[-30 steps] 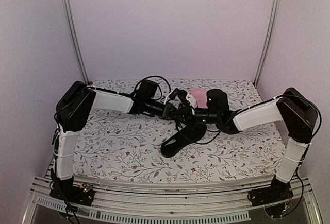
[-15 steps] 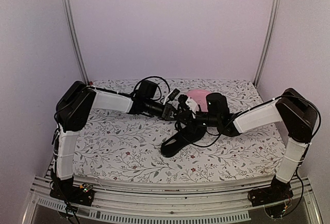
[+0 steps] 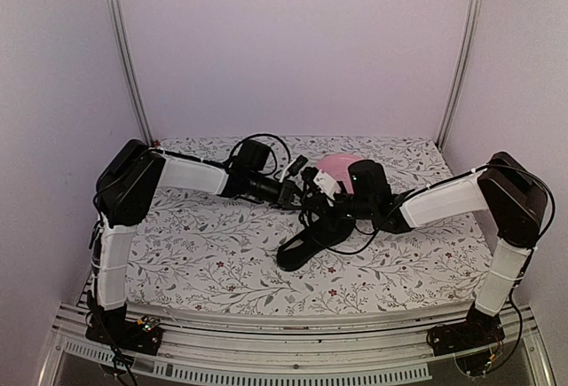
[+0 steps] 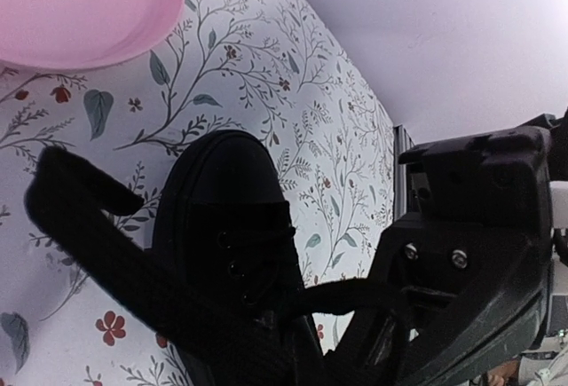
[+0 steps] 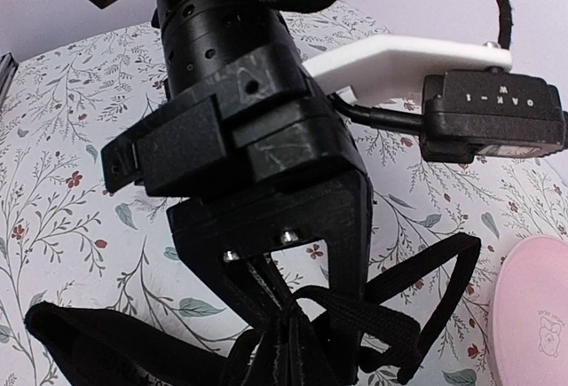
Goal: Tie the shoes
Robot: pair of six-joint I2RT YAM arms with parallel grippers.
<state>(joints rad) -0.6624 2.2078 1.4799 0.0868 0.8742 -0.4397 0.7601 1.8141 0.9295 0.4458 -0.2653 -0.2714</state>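
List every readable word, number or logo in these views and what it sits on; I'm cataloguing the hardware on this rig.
"OAK" and "W - 1": white print on the black camera module held by a white bracket, seen in the right wrist view.
Faint print beside the small bear drawing on the pink plate: too small to read.
Nothing else is legible in any view.

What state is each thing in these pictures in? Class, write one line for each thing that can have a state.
shoe: upright on its sole, not yet tied
laces: loose, pulled up off the shoe in loops, no finished bow
left fingers: shut on the laces
right fingers: shut on the laces
pink plate: lying flat, right way up, nothing on the part that shows
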